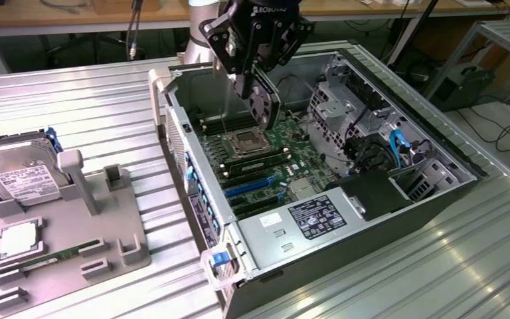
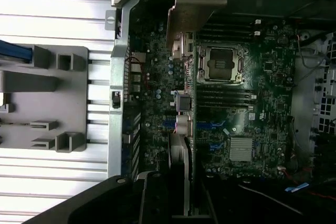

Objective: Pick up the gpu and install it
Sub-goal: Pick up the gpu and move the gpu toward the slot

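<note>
The gpu (image 1: 260, 104) hangs upright inside the open computer case (image 1: 454, 174), its black fan face showing, above the motherboard (image 1: 281, 156) near the CPU socket (image 1: 244, 142). My gripper (image 1: 253, 74) is shut on the card's upper edge. In the wrist view the gpu (image 2: 185, 129) appears edge-on, with its silver bracket (image 2: 193, 4) and ports, over the board beside the CPU socket (image 2: 219, 64). Blue expansion slots (image 1: 250, 188) lie on the board closer to the power supply.
A grey fixture tray (image 1: 113, 226) stands on the ribbed metal table at the exterior view's left, with a hard drive (image 1: 20, 171), a small silver chip (image 1: 16, 240) and a memory stick (image 1: 56, 256). The power supply (image 1: 313, 216) and drive cage (image 1: 374, 156) crowd the case.
</note>
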Controlling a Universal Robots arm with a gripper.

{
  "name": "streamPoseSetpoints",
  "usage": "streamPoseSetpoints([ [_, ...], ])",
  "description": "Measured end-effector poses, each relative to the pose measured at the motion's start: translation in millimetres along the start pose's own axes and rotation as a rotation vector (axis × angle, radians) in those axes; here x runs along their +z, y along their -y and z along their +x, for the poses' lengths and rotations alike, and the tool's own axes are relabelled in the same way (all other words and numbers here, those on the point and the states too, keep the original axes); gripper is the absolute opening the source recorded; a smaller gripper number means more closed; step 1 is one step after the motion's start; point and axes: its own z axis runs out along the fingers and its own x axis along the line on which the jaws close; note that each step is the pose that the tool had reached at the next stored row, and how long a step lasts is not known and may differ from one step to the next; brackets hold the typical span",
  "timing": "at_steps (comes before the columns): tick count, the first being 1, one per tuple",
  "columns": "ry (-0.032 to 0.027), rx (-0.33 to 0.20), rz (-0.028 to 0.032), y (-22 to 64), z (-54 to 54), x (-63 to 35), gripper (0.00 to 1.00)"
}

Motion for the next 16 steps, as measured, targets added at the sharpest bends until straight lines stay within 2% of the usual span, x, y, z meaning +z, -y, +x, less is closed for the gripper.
streamPoseSetpoints([
  [16,0.0000,0.000,0.0000,1.1,-20.2,0.3,0.27],
])
